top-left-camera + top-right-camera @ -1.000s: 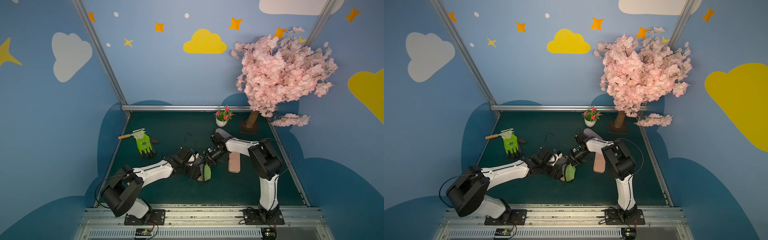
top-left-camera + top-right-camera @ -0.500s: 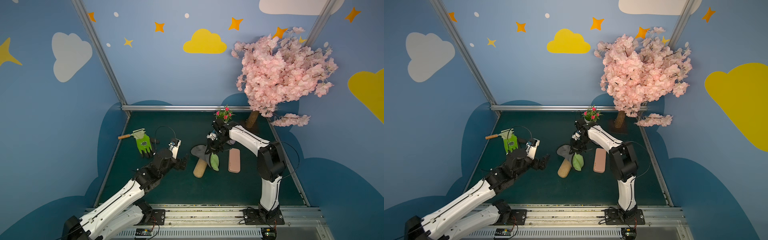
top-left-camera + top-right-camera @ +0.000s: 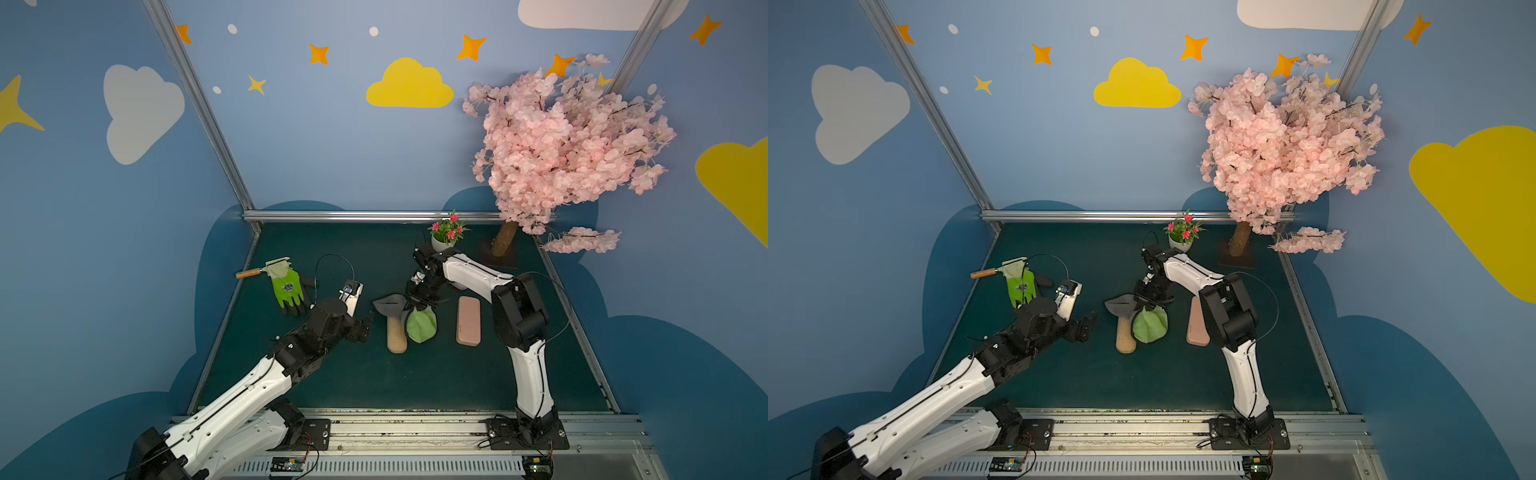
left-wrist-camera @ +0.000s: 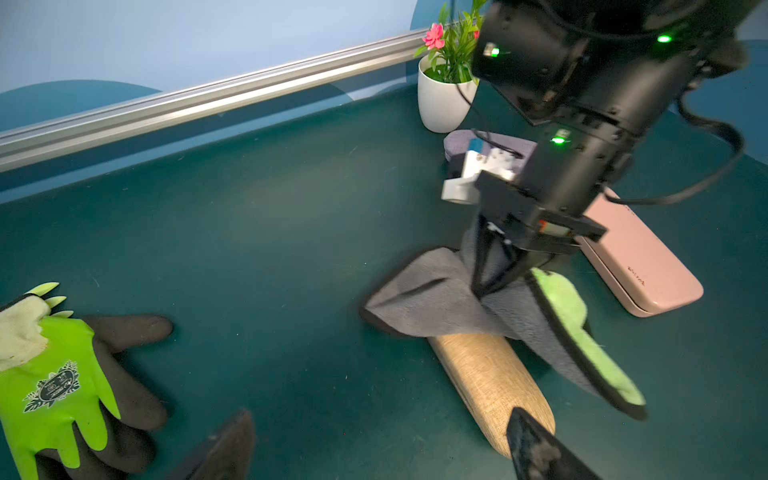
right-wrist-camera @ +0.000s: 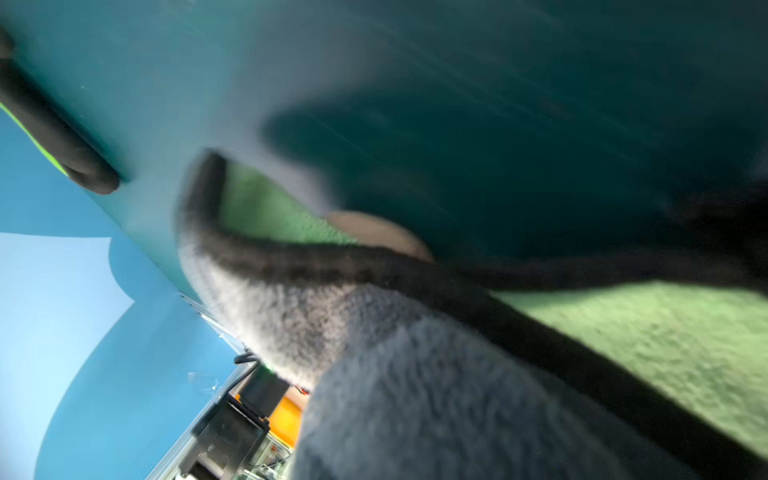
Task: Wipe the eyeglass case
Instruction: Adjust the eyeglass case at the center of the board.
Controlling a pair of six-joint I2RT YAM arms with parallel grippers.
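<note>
Nearest the front rail, the left tool [image 3: 365, 326] hangs low over the dark green counter [image 3: 374, 386]. Its fingers are spread wide with nothing between them, and it points toward the task's thing without touching it.

That thing is the tan eyeglass case [image 3: 396, 334], which lies mid-counter. It's a rounded, tube-like case with a woven, canvas-like skin, and its near end is bare. Its far end is under the cloth [image 4: 436, 299], a fluffy microfibre piece, grey on one face and lime green on the other, with a dark hem.

The right tool [image 4: 484, 286] comes down from above, clenched on a bunched peak of that cloth. The grey side drapes over the case and the green side trails onto the counter beside it.

By the look of it, the wipe is only getting started. The cloth is in hand and on the case, but most of the tan length looks unwiped, so the strokes along it are probably yet to come.

Just beside the cloth lies a pink case [image 3: 468, 320], flat, smooth and hard-shelled with rounded corners, and the cloth isn't touching it.

Further back, on the left arm's side, a green-and-black rubbery glove [image 3: 289, 286] lies flat, with a wooden handle [image 3: 248, 273] poking out at its cuff. At the back edge stand potted flowers [image 3: 446, 237] in a white pot and a pink blossom tree [image 3: 569, 153].
</note>
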